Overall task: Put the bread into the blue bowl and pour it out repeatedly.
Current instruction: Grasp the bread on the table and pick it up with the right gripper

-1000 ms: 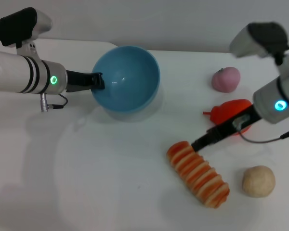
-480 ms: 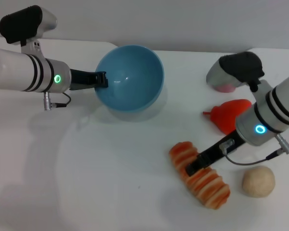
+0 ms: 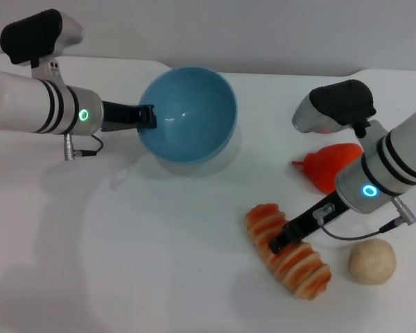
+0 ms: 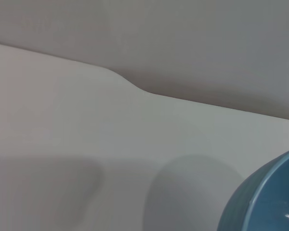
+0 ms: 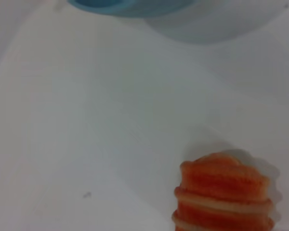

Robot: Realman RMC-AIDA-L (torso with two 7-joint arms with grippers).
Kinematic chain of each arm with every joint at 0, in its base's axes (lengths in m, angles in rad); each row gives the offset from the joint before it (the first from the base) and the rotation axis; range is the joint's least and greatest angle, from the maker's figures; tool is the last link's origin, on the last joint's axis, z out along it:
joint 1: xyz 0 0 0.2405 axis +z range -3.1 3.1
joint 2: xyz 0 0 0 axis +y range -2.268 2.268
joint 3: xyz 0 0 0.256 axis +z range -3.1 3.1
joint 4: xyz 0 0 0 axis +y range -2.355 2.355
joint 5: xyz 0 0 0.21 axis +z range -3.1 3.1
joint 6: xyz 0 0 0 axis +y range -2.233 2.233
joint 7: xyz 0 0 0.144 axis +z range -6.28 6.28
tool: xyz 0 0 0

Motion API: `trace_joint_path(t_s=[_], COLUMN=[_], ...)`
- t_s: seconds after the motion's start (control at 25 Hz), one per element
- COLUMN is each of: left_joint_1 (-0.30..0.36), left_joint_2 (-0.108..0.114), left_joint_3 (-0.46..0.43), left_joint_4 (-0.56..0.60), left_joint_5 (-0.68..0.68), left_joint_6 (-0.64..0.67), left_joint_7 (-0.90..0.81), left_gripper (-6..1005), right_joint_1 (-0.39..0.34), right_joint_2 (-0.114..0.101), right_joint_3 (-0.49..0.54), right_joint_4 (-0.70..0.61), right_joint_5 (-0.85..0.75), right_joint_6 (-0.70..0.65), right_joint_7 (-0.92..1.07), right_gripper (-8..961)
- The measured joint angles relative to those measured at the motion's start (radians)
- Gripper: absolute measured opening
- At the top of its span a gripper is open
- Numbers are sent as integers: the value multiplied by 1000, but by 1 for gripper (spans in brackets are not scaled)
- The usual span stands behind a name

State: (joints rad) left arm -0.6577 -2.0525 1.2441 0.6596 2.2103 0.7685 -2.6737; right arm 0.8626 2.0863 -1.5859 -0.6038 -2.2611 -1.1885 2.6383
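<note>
The blue bowl (image 3: 191,114) hangs tilted above the table at the back, its opening turned toward me and nothing inside. My left gripper (image 3: 144,116) is shut on its left rim. A slice of the bowl's wall (image 4: 269,202) shows in the left wrist view, and its underside (image 5: 120,4) shows in the right wrist view. The bread (image 3: 305,267) lies flat on the table at the front right, orange and tan with ridges. My right gripper (image 3: 279,243) is down on the bread's middle. The right wrist view shows one rounded end of the bread (image 5: 224,192).
A beige dough-like ball (image 3: 371,261) lies just right of the bread. A red object (image 3: 329,165) sits behind the right gripper, and a pink thing (image 3: 326,127) is mostly hidden behind the right wrist. The white table (image 3: 125,263) is bare at front left.
My right arm swung forward and came down from the bread's far end onto its middle, then nearly stopped. The left arm shifted the bowl slightly to the right.
</note>
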Motion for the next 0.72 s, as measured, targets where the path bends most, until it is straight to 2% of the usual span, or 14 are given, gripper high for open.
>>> trace_joint_path(t_s=[0.2, 0.36, 0.52, 0.72], left_joint_1=[6, 10, 12, 12], left_joint_2=[-1, -2, -2, -1], left_joint_3=[-2, -4, -5, -3], left_joint_4=[0, -1, -4, -8], left_joint_5=[-5, -6, -7, -5], left_joint_6=[-5, -9, -5, 13], left_joint_7=[0, 0, 0, 0], left_gripper=[-1, -1, -1, -2], right_joint_1=[-6, -25, -85, -183], right_joint_2=[0, -4, -9, -14], right_joint_3=[-7, -1, 20, 148], right_joint_4=[-3, -28, -125, -271], right_joint_5=[1, 30, 52, 67], right_joint_6=[13, 26, 4, -76], right_joint_7=[-4, -6, -16, -64], right_gripper=[380, 330, 281, 240])
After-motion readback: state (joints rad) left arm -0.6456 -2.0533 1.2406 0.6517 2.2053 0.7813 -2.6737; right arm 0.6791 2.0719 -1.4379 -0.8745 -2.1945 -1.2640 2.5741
